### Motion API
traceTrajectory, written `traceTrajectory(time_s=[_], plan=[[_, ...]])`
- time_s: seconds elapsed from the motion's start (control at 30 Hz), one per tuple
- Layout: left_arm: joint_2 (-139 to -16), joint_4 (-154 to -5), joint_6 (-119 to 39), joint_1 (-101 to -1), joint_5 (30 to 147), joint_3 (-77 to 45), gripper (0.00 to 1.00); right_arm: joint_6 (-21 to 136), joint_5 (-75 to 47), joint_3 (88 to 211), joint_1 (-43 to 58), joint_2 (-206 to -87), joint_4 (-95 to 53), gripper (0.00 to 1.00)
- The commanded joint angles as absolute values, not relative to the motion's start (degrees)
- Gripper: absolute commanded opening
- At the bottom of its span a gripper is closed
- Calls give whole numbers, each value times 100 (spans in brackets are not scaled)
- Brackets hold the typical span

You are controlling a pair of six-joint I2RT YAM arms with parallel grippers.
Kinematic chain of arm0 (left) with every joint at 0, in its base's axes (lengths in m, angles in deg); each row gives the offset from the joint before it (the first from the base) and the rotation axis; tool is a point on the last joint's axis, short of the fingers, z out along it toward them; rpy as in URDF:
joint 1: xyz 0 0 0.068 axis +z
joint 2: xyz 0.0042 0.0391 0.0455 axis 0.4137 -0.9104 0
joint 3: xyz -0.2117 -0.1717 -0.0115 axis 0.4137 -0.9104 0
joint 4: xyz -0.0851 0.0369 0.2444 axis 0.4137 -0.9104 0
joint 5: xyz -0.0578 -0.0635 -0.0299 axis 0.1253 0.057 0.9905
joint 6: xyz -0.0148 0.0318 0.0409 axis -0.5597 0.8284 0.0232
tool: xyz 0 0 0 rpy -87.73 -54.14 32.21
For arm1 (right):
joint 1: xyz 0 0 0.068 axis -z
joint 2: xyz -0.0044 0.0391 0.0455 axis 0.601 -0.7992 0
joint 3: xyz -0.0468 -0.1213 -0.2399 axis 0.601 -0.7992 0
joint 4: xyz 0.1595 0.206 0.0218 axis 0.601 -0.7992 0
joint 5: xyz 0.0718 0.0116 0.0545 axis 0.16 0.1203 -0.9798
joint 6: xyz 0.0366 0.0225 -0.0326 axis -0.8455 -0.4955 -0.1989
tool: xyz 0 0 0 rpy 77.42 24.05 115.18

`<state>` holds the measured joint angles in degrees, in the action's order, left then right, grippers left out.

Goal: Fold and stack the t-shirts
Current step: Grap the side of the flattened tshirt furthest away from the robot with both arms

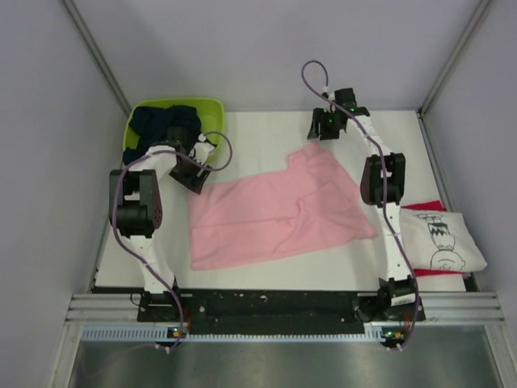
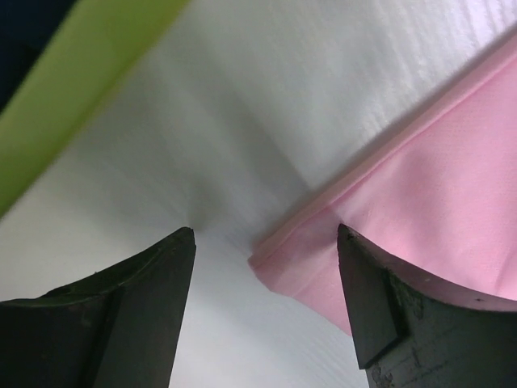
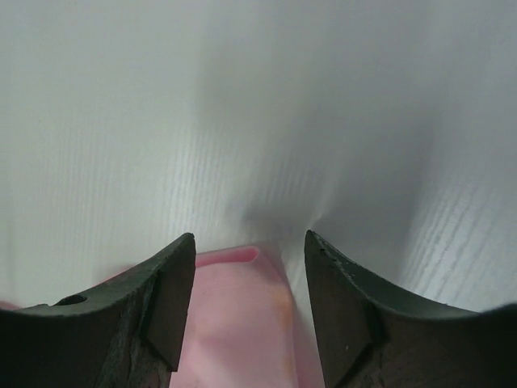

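The pink t-shirt point(image 1: 279, 210) lies spread on the white table. My left gripper point(image 1: 196, 174) is open at its far left corner; in the left wrist view that corner point(image 2: 283, 263) lies between my fingers on the table. My right gripper point(image 1: 321, 129) is open at the shirt's far right corner, and the right wrist view shows that pink corner point(image 3: 242, 307) between my fingers. The navy t-shirt point(image 1: 166, 123) sits in the lime-green basket point(image 1: 206, 109). The white t-shirt with black drawing point(image 1: 440, 240) lies at the right on the red one point(image 1: 424, 206).
The basket stands at the far left corner, just behind my left gripper; its green rim point(image 2: 73, 89) shows in the left wrist view. Grey walls enclose the table on three sides. A black rail point(image 1: 275, 307) runs along the near edge.
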<state>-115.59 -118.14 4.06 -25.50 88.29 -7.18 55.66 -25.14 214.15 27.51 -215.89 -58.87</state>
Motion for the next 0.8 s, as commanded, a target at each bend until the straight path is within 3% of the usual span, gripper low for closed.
traceTrajectory(time_s=[0.0,0.13,0.2,0.23,0.3,0.33,0.4,0.77], plan=[[-11683,-12225,738,-2540,9419,-454,74,5322,-3139,21324,2675,-21675,-5866,56],[-11719,-12349,826,-2540,9586,-480,67,5453,-3201,20955,2657,-21411,-5866,55],[-11753,-12366,835,-2540,9638,-472,57,5506,-3201,20884,2666,-21358,-5875,46],[-11754,-12375,843,-2532,9682,-446,47,5515,-3201,20858,2675,-21340,-5875,38],[-11693,-12366,791,-2532,9779,-419,6,5541,-3280,20805,2657,-21331,-5919,23],[-11631,-12357,773,-2540,9814,-436,0,5567,-3333,20787,2666,-21314,-5980,17],[-11430,-12322,799,-2532,9867,-515,0,5620,-3395,20682,2675,-21209,-6033,0],[-9804,-12093,799,-2540,9674,-1350,0,5954,-2965,18838,2675,-18644,-6033,0]])
